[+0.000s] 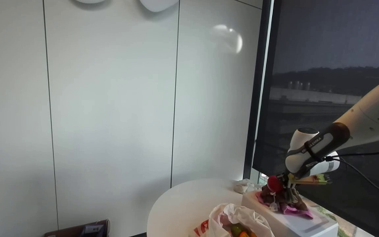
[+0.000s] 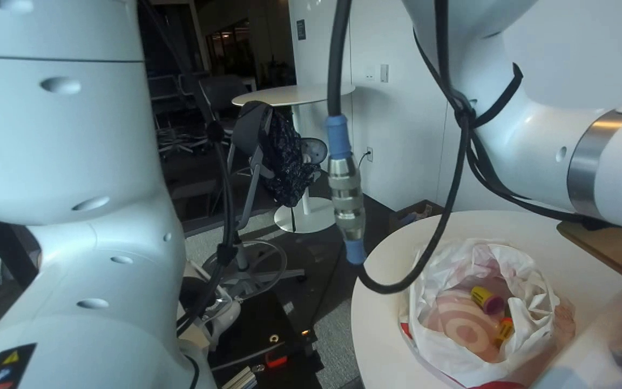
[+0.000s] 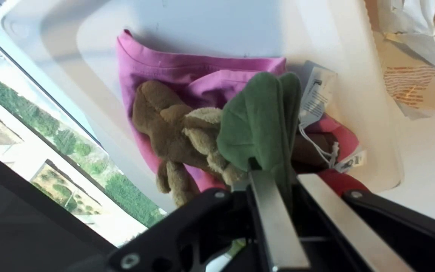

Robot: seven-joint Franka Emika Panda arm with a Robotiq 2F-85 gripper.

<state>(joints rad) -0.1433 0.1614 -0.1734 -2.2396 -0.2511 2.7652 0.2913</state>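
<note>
Green fabric flap [image 3: 257,117] sits pinched in the gripper [image 3: 284,176], near centre of wrist view, points up-frame, long axis near vertical; brown plush toy [image 3: 166,138] lies just left on pink cloth [image 3: 157,62].

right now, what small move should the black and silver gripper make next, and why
I'd probably try a small, slow lift: in the wrist view, the gripper seems to pinch the soft green fabric flap, while the fuzzy brown plush piece lies close by, on the bright pink cloth over the white plastic box; lifting gently could show whether anything catches.
</note>
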